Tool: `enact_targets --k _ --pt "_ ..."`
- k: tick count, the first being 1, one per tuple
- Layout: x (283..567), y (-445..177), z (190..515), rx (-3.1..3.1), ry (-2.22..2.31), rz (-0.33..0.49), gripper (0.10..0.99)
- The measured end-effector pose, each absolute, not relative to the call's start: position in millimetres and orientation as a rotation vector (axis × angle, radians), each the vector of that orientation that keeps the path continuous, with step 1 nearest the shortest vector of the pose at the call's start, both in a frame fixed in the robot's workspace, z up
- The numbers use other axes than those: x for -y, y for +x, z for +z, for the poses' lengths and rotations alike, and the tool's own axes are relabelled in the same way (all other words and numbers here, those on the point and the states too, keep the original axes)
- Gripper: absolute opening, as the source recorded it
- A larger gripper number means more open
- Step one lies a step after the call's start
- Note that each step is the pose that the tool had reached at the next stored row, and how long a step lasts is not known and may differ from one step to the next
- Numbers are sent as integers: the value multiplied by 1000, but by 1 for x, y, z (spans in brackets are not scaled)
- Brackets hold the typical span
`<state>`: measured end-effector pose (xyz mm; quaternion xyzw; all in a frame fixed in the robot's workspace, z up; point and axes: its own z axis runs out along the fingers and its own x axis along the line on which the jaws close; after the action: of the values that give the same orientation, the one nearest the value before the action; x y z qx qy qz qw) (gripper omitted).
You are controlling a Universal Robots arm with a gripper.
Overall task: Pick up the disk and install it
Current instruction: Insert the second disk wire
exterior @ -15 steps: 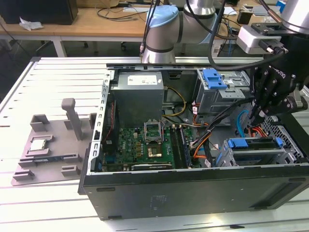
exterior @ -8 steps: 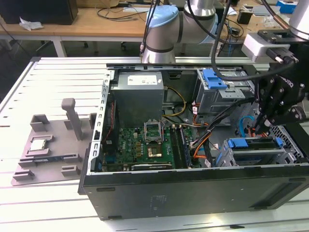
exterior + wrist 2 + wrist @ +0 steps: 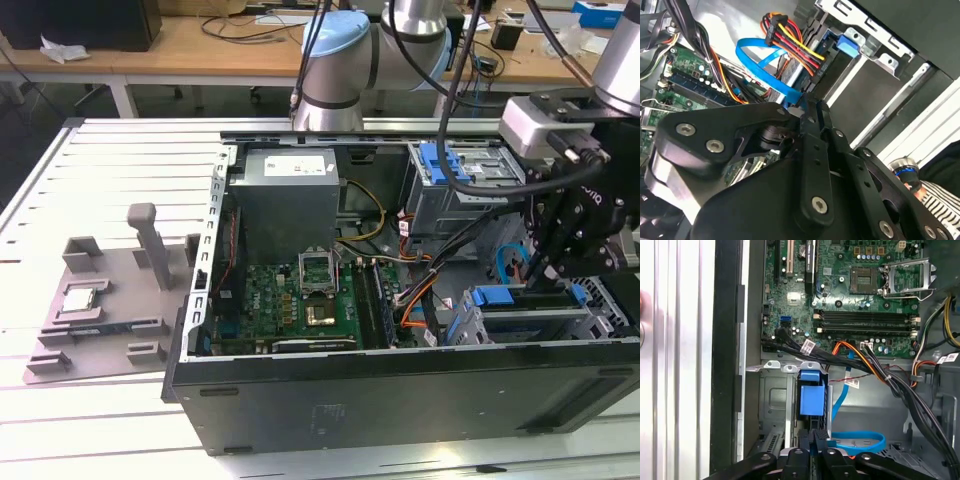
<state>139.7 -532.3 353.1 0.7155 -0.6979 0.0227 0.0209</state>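
1. Standing nearest in the exterior view is the black wall of the open case [image 3: 400, 400], which lies on a slatted table [image 3: 100, 170].
2. Just behind that wall, at the exterior view's right, the disk [image 3: 493, 297] sits on edge in a metal drive cage. Its blue carrier end [image 3: 812, 400] faces up out of the slot in the first wrist view.
3. The gripper [image 3: 535, 272] hangs right over this cage. In both wrist views its fingers are drawn together with no gap [image 3: 815, 434] [image 3: 807, 105], the tips at the carrier's end. I cannot tell whether they touch it.
4. A blue cable [image 3: 860, 442] loops beside the fingers, near a bundle of orange and black wires.
5. Farther in lies the green motherboard [image 3: 300, 300], its socket latch raised.
6. Behind it stand the grey power supply [image 3: 290, 190] and an upper cage [image 3: 450, 165] with a blue bracket.
7. To the exterior view's left, right beside the case, a grey fixture [image 3: 110, 300] carries a small silver chip [image 3: 80, 297].
8. Farthest back is the arm [image 3: 340, 60], with wooden benches beyond.
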Motion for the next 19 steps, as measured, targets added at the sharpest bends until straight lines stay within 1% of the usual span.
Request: enact_targets --k 10,19 --pt "530 143 349 2161 2221 71 161" --pt "536 145 349 2160 2221 70 161"
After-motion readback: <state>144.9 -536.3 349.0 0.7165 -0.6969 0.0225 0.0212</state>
